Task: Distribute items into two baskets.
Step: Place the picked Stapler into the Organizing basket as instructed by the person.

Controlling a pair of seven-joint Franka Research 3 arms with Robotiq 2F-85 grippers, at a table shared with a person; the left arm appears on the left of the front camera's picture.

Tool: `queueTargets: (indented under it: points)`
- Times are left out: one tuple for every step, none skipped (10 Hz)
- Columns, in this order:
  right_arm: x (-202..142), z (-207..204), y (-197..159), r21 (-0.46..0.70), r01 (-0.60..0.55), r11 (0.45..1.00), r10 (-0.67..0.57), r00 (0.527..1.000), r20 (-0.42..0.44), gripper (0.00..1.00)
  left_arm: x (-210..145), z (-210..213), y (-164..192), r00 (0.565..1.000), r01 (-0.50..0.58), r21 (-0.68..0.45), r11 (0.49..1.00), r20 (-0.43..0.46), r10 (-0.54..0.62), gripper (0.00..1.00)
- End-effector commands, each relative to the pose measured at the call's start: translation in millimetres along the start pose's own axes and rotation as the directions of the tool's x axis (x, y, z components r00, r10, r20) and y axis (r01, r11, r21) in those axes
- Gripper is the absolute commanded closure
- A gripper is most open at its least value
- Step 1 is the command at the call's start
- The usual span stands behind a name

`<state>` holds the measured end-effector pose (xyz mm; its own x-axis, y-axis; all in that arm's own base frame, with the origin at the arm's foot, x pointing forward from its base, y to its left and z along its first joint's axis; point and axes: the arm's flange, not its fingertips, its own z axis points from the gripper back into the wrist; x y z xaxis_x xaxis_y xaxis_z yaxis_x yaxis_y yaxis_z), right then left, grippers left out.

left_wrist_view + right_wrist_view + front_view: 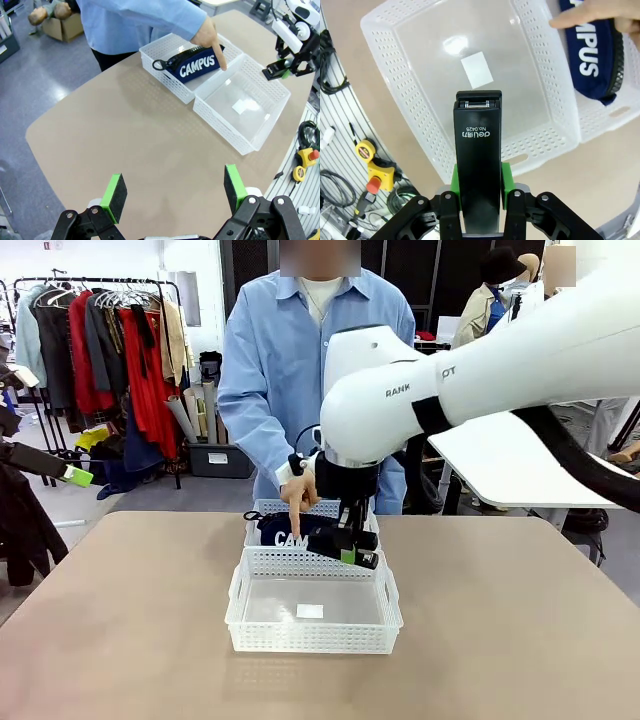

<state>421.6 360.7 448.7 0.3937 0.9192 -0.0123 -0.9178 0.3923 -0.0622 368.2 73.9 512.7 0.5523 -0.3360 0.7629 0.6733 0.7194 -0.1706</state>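
Over near basket (315, 615), right pincer (357, 548) gripping stapler (477, 165), person's finger (296, 508) on pouch (196, 66)

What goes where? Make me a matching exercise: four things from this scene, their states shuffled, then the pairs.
Things:
1. pouch
2. stapler
3. near basket
4. left claw

States:
A. open, above bare table
B. holds only a white label
C. lying in the far basket
D. clamped in the right claw, above the near basket

Pairs: 1-C, 2-D, 3-B, 4-A
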Motion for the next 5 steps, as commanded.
queueTargets:
  points:
    - [9,-12,-3,-0.036,-0.065,0.997,0.065,0.998,0.005,1.0,2,1,0,1.0,-0.007,-0.005,1.0,0.003,0.007,0.0]
    - [10,-20,-2,-0.054,-0.092,0.994,0.093,0.996,0.013,1.0,2,1,0,1.0,-0.007,-0.005,1.0,0.003,0.007,0.0]
    - [10,-26,-1,-0.069,-0.115,0.991,0.116,0.993,0.015,1.0,2,1,0,1.0,-0.007,-0.005,1.0,0.003,0.007,0.0]
    - [11,-32,1,-0.066,-0.136,0.989,0.137,0.99,0.02,1.0,2,1,0,1.0,-0.007,-0.005,1.0,0.003,0.007,0.0]
    - [10,-39,2,-0.055,-0.154,0.986,0.155,0.988,0.017,1.0,2,1,0,1.0,-0.007,-0.005,1.0,0.003,0.007,0.0]
